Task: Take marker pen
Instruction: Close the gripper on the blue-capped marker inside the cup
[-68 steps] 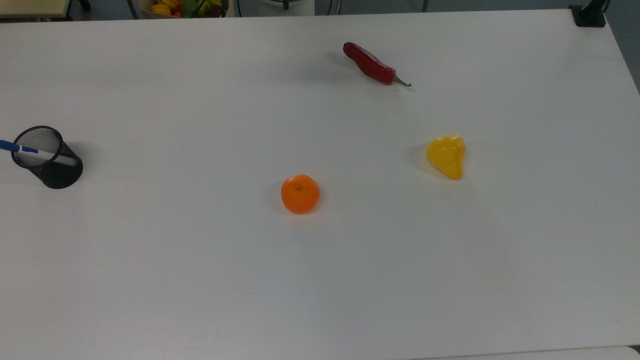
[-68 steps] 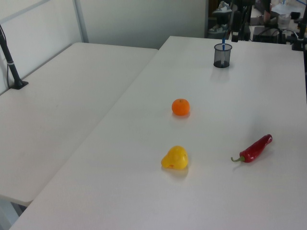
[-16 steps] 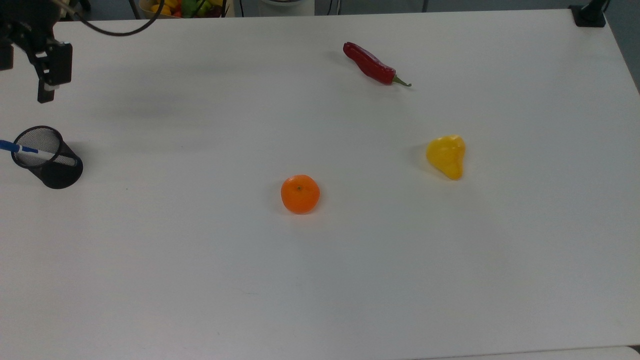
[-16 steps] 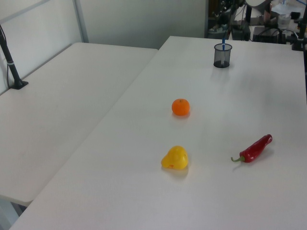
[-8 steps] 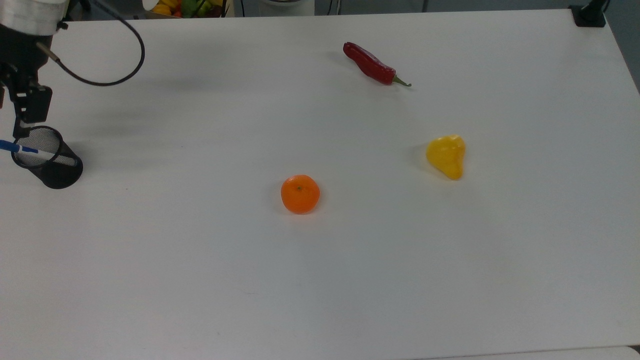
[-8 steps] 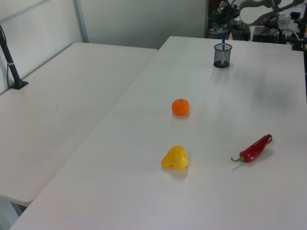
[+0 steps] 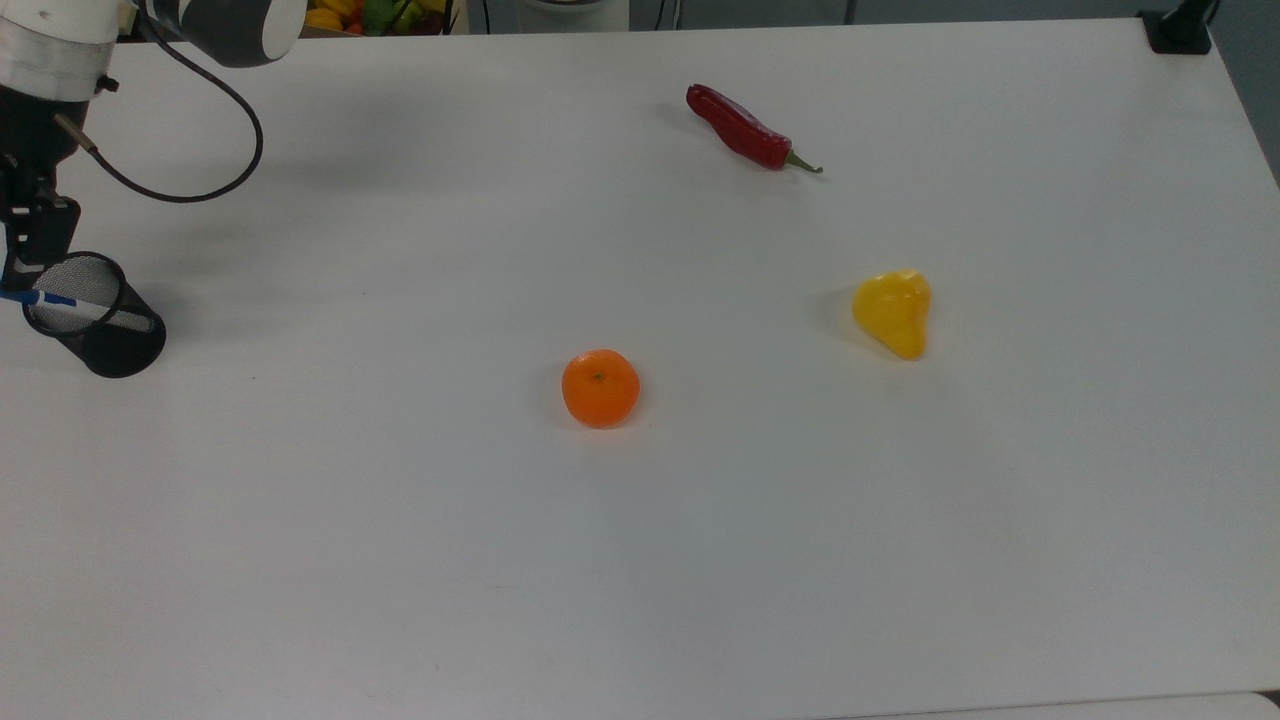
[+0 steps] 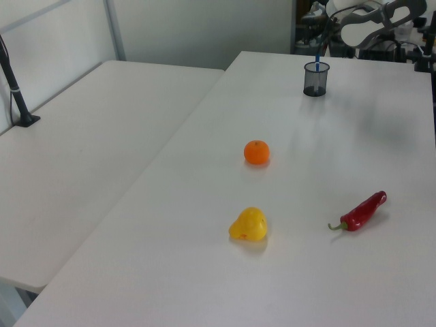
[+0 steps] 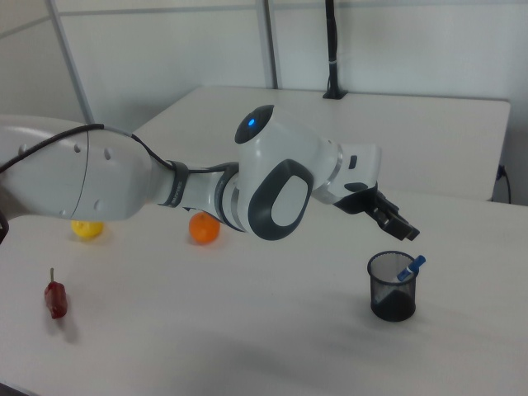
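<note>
The marker pen (image 7: 62, 300) is slim and white with a blue cap. It leans in a black mesh cup (image 7: 100, 325) at the top view's left edge, with the cap sticking out past the rim. In the right view the blue cap (image 9: 410, 269) pokes above the cup (image 9: 391, 287). My gripper (image 9: 401, 230) hangs open just above the cap, nothing between its fingers. One black finger (image 7: 38, 235) shows in the top view right beside the cup's rim. In the left view the pen (image 8: 317, 63) stands in the cup (image 8: 315, 79) at the far end.
On the white table (image 7: 700, 560) lie an orange (image 7: 600, 388), a yellow pear-shaped fruit (image 7: 893, 312) and a red chili pepper (image 7: 745, 130). A black cable (image 7: 200, 180) loops from my arm over the table's far left. A second table (image 8: 82, 157) adjoins.
My arm came in from the top view's upper left and lowered toward the cup. In the last half second the gripper shifted slightly left and closer to the pen's cap. Nothing else moved.
</note>
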Robot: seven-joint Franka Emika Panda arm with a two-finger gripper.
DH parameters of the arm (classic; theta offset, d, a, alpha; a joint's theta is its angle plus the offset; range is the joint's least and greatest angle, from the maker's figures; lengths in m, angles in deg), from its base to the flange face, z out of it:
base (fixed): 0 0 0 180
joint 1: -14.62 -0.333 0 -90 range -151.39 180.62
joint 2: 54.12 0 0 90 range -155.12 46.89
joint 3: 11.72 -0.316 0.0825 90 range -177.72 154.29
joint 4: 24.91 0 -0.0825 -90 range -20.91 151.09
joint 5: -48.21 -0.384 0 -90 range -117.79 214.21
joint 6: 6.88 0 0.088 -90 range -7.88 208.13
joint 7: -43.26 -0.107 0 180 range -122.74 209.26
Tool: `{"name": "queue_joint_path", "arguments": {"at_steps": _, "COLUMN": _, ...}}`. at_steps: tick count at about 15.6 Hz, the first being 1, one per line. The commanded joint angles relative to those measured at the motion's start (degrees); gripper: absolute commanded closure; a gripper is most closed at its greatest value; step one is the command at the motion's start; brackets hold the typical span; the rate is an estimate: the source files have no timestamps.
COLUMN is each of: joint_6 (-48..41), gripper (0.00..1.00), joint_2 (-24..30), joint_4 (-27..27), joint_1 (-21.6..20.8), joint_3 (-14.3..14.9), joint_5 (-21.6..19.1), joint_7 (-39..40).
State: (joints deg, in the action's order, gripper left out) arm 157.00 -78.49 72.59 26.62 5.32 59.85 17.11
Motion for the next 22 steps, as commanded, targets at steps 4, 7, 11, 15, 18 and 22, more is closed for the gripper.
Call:
{"name": "queue_joint_path", "arguments": {"at_steps": 4, "joint_6": 1.53, "gripper": 0.32, "joint_2": -2.34, "joint_4": -0.12, "joint_1": 0.83, "joint_3": 0.37, "joint_5": 0.57, "joint_7": -1.53}}
{"name": "queue_joint_path", "arguments": {"at_steps": 7, "joint_6": 1.53, "gripper": 0.32, "joint_2": -3.31, "joint_4": -0.21, "joint_1": 0.92, "joint_3": 1.60, "joint_5": 0.84, "joint_7": -1.53}}
{"name": "queue_joint_path", "arguments": {"at_steps": 11, "joint_6": 1.62, "gripper": 0.32, "joint_2": -4.72, "joint_4": -0.47, "joint_1": 1.01, "joint_3": 1.60, "joint_5": 1.01, "joint_7": -1.44}}
{"name": "queue_joint_path", "arguments": {"at_steps": 15, "joint_6": 6.26, "gripper": 0.32, "joint_2": -5.86, "joint_4": -0.56, "joint_1": 1.80, "joint_3": 1.60, "joint_5": 0.84, "joint_7": -1.44}}
{"name": "queue_joint_path", "arguments": {"at_steps": 18, "joint_6": 6.89, "gripper": 0.33, "joint_2": -6.04, "joint_4": -0.56, "joint_1": 1.80, "joint_3": 1.60, "joint_5": 0.93, "joint_7": -1.35}}
{"name": "queue_joint_path", "arguments": {"at_steps": 22, "joint_6": 7.07, "gripper": 0.43, "joint_2": -6.74, "joint_4": -0.65, "joint_1": 1.80, "joint_3": 1.60, "joint_5": 1.01, "joint_7": -1.18}}
